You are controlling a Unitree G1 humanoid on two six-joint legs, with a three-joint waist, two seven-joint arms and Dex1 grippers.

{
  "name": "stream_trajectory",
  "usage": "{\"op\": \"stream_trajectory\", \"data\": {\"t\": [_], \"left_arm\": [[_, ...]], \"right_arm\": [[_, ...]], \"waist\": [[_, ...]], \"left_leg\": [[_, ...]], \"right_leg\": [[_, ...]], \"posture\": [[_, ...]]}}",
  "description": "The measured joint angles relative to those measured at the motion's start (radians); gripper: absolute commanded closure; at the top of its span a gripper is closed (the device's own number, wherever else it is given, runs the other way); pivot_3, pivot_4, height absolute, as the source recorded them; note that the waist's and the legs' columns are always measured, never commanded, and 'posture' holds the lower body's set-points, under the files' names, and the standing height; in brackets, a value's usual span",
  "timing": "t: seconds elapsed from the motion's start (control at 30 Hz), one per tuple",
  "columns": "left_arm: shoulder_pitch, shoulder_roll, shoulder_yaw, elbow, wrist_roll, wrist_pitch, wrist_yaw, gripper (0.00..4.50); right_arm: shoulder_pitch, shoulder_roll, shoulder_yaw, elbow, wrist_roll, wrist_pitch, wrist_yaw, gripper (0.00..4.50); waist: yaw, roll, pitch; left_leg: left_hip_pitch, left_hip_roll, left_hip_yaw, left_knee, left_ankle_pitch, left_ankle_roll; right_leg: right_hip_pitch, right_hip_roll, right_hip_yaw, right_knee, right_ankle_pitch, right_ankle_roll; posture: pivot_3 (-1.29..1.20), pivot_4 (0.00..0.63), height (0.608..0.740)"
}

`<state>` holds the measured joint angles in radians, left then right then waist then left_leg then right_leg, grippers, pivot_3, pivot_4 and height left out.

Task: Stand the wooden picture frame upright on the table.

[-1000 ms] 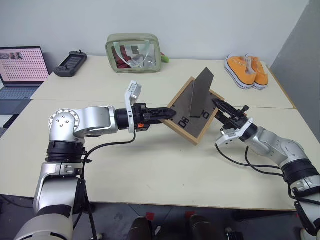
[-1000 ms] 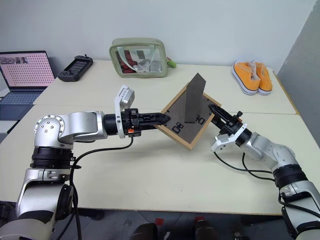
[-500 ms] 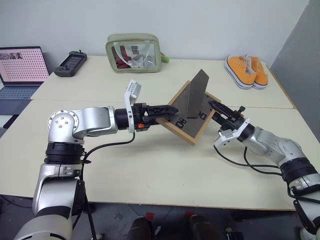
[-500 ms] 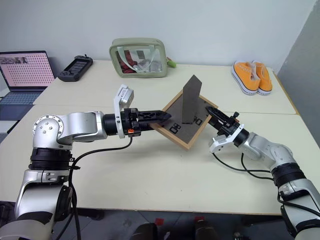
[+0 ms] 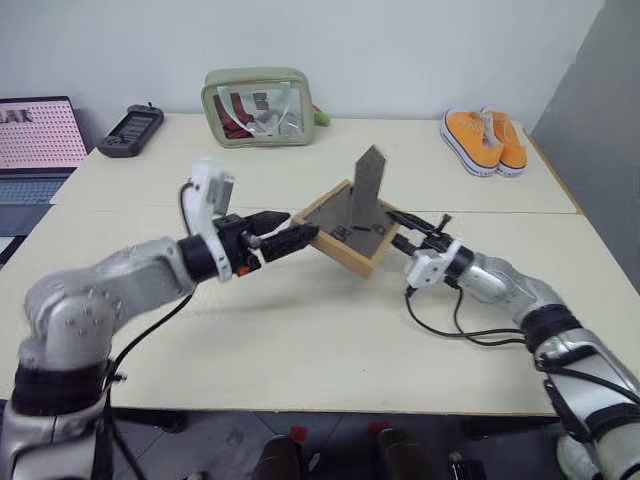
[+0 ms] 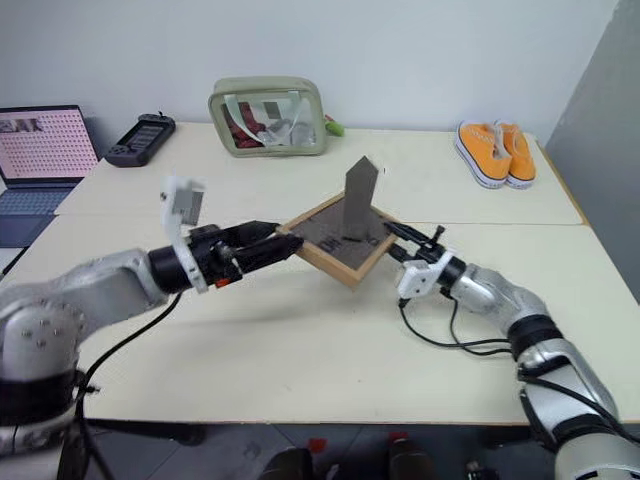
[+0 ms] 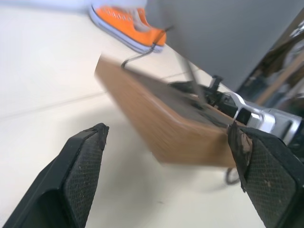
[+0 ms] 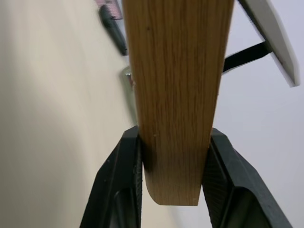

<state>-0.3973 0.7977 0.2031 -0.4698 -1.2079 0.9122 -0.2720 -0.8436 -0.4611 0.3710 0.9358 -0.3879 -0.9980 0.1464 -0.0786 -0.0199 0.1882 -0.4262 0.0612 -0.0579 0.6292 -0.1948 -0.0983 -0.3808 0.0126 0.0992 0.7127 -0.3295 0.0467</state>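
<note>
Surface: pale cream table (image 5: 300, 340) with a seam across it, under a plain white wall.
Right gripper (image 6: 392, 235): we see it pinching the wooden picture frame (image 6: 335, 238) by its right edge; in the right wrist view both fingers (image 8: 124, 180) press the light-wood rim.
Left gripper (image 5: 290, 236): fingers spread wide, just beside the frame's left corner, apart from it.
Frame: tilted over mid-table, dark back panel up, stand (image 5: 365, 186) folded out and pointing upward.
Far edge: green pouch (image 5: 255, 105), orange shoes (image 5: 482, 138), laptop (image 5: 38, 140), black controller (image 5: 125, 129).
</note>
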Motion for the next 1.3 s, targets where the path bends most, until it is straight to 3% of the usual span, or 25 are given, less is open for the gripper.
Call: {"op": "stream_trajectory", "data": {"t": [0.1,0.23,0.57,0.8,0.93,1.03,1.3], "left_arm": [[0.078,0.000,0.049,-0.081,0.085,-0.054,0.012,0.24],[0.152,-0.008,0.122,-0.149,0.102,-0.070,0.059,0.24],[0.187,-0.017,0.162,-0.211,0.056,-0.070,0.153,0.24],[0.252,0.027,0.186,-0.228,0.018,-0.057,0.124,0.24],[0.364,0.077,0.222,-0.227,0.042,-0.044,0.056,0.24],[0.449,0.108,0.281,-0.225,0.089,-0.046,-0.006,0.24],[0.481,0.109,0.339,-0.205,0.104,-0.046,-0.048,0.24]], "right_arm": [[-0.034,0.103,-0.078,0.019,0.272,0.130,0.287,3.20],[-0.071,0.155,-0.174,0.022,0.470,0.318,0.528,3.20],[-0.063,0.233,-0.258,-0.061,0.705,0.867,0.948,3.20],[0.042,0.239,-0.268,-0.184,0.723,1.033,1.012,3.20],[0.128,0.243,-0.268,-0.255,0.722,1.095,1.013,3.20],[0.185,0.239,-0.267,-0.294,0.721,1.123,1.025,3.20],[0.212,0.241,-0.251,-0.320,0.714,1.139,1.052,3.20]], "waist": [[0.003,0.000,0.000],[0.019,0.000,0.000],[0.024,0.000,0.000],[0.023,0.000,0.000],[0.022,0.000,0.000],[0.022,0.000,0.000],[0.021,0.000,0.000]], "left_leg": [[0.001,0.000,-0.002,0.000,-0.002,0.003],[0.003,0.000,-0.003,0.000,-0.002,0.004],[0.006,0.000,-0.002,-0.001,-0.002,0.004],[0.006,0.000,-0.002,-0.002,-0.002,0.004],[0.007,0.001,-0.001,-0.002,-0.003,0.004],[0.007,0.001,-0.001,-0.003,-0.003,0.004],[0.008,0.002,0.001,-0.004,-0.003,0.004]], "right_leg": [[0.003,0.000,-0.002,0.000,0.000,0.000],[0.005,0.000,-0.002,-0.001,0.000,0.000],[0.006,0.001,-0.002,-0.001,0.000,0.000],[0.006,0.001,-0.002,-0.001,-0.001,-0.001],[0.005,0.002,-0.001,-0.001,-0.001,-0.001],[0.005,0.002,-0.001,-0.002,-0.002,-0.002],[0.005,0.003,0.000,-0.002,-0.002,-0.002]], "posture": [[0.00,0.150,0.740],[0.00,0.150,0.740],[0.00,0.150,0.740],[0.00,0.150,0.740],[0.00,0.150,0.740],[0.00,0.150,0.740],[0.00,0.150,0.740]]}}
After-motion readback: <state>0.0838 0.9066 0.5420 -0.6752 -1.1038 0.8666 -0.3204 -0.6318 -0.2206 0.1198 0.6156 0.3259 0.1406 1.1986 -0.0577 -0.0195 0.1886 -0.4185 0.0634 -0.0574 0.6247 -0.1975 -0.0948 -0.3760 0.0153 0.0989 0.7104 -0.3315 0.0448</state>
